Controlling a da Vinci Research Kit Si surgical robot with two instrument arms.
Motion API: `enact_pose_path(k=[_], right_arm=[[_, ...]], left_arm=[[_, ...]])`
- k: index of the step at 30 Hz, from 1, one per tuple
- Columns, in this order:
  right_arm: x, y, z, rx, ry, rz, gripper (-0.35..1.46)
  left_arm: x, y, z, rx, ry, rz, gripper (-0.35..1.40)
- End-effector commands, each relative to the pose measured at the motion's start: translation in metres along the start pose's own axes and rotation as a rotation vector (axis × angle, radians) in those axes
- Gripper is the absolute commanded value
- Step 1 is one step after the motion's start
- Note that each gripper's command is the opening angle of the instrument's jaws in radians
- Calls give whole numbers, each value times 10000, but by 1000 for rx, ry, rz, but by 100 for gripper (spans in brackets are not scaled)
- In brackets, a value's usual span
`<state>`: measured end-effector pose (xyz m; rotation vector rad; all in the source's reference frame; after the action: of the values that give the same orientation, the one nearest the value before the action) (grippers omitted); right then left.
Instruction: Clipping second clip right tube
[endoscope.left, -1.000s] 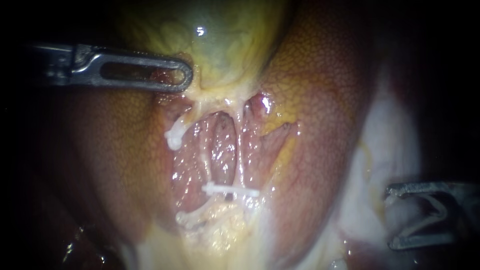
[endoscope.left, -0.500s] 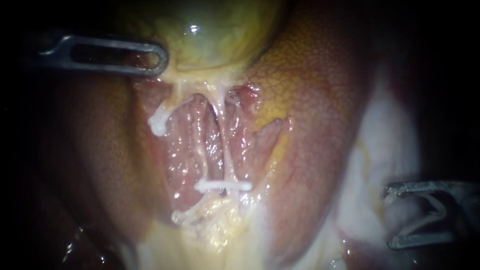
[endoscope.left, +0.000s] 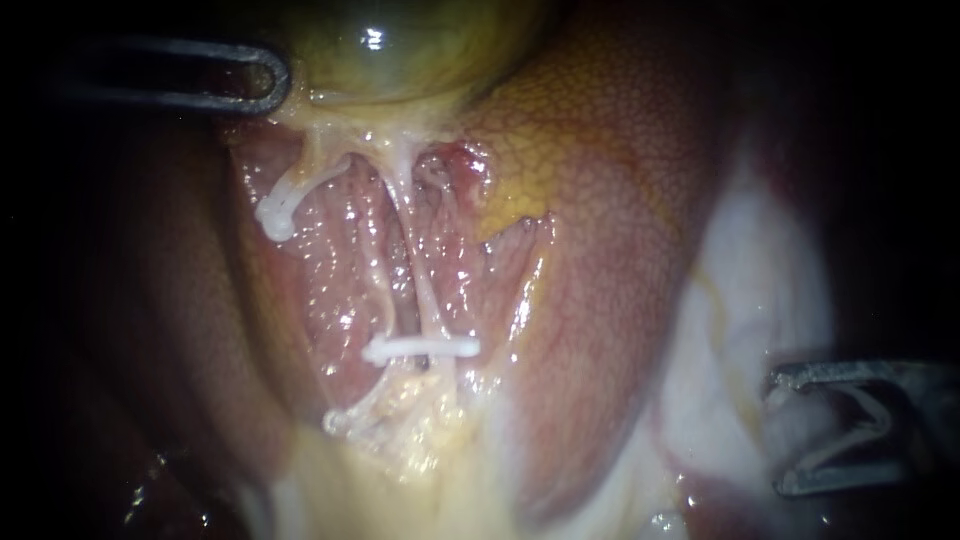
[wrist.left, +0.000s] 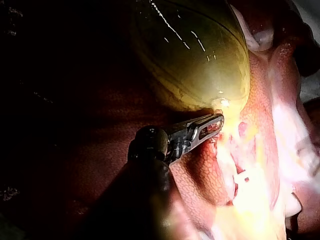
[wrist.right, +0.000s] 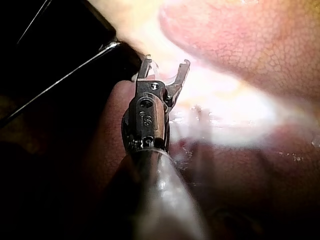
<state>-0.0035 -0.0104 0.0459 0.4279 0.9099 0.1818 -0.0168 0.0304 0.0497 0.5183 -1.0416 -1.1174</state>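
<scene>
— Since the second clip goes on the right tube (endoscope.left: 422, 285), where does it lie from your jaws?

— From the endoscope, well off to the left of my right instrument (endoscope.left: 778, 435), across a broad slope of liver (endoscope.left: 620, 200). It is a thin pale strand. Its long axis runs from the gallbladder (endoscope.left: 400, 50) down to the placed clip (endoscope.left: 420, 349), which lies crosswise over its lower end.

— And which instrument is nearer?

— My left instrument (endoscope.left: 265, 80), but I judge it busy: its jaws are clamped on the gallbladder's lower edge, drawing the strand taut.

— Does the left wrist camera agree?

— Yes. There the jaws lie together on the sac's narrow end, with raw tissue just beside them.

— The right wrist camera?

— My right jaws stand wide, both bearing on the loaded clip (endoscope.left: 885, 425) seated between them. Pale tissue lies ahead, and the tube does not show. I judge I must carry the jaws leftward and set them square across the strand, between the placed clip and the gallbladder.
</scene>
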Motion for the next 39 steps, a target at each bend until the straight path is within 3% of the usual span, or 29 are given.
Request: enact_pose_path(k=[1,7,17,21,28,39], right_arm=[[3,1,3,1,9,4,50],[23,7,22,19,68,18,50],[60,26,74,16,101,33,50],[70,33,92,18,146,67,50],[85,46,120,17,176,112,50],[100,68,155,69,256,296,50]], left_arm=[[0,0,0,-1,0,0,-35],[1,0,1,-2,-1,1,-35],[3,0,2,-3,-1,1,-35],[3,0,2,-3,-2,1,-35],[3,-1,2,-3,-2,1,-35],[3,-2,2,-4,-2,1,-35]])
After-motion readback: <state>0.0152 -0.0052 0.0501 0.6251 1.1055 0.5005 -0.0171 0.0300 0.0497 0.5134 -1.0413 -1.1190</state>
